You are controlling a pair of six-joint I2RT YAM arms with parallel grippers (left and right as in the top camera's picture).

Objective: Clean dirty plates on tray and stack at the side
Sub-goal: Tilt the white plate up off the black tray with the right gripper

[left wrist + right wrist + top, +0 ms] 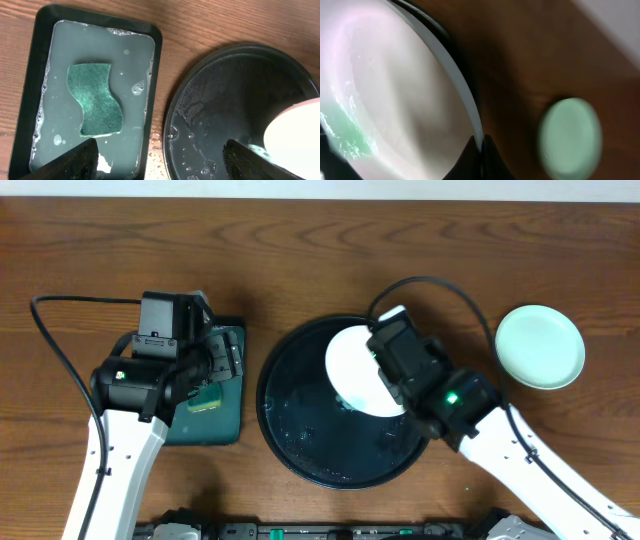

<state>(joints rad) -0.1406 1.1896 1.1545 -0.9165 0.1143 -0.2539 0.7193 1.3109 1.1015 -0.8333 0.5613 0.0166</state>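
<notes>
Overhead: 1 mint plate (540,346) at side (600,270); R gripper (481,150) clamped on white plate (350,370) over tray (290,435), L gripper (160,144) jaws apart; wiping + stacking left

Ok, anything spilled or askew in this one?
Soapy droplets wet the table between the sponge tray and the black tray, whose floor is wet too. The white plate is tilted, but the right fingers pinch its rim.
</notes>
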